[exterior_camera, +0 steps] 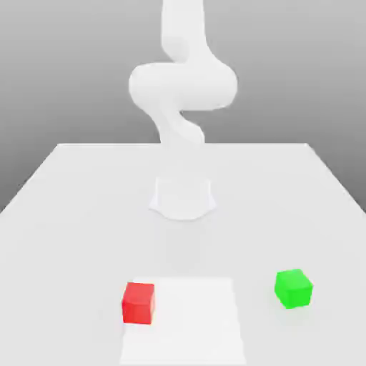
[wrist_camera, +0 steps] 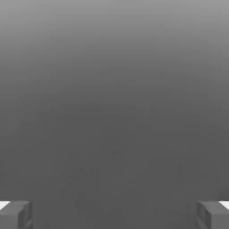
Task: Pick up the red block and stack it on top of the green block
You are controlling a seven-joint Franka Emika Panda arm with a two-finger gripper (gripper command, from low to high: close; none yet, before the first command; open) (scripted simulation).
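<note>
The pincer (wrist_camera: 114,214) stands wide, its two grey fingertips (wrist_camera: 18,214) set far apart at opposite edges of the hand view with nothing between them. Past them lies only a plain grey ground, lighter at one side and darkening toward the fingers.

In the exterior view the white arm (exterior_camera: 182,86) rises from a round white base (exterior_camera: 183,199) set on the worktop (exterior_camera: 64,214), bends in a thick curve and runs up out of the picture.

The worktop is a flat, pale, nearly white slab with no marks or grain. Its far edge is a straight line behind the base, and its sides widen toward the camera. In front of the base, near the near edge, a slightly brighter white rectangular patch (exterior_camera: 193,322) lies flush on the surface.

The red block (exterior_camera: 139,303) rests on the worktop at the patch's edge toward the exterior view's left, flat on one face. The green block (exterior_camera: 293,289) rests on the bare worktop toward the exterior view's right, just beyond the patch's other edge, turned a little so a corner faces the camera. The two blocks are well apart, with the patch between them, and both are well apart from the base.

Behind the worktop the room is a featureless grey backdrop, paler at the top and darker where it meets the worktop's far edge.
</note>
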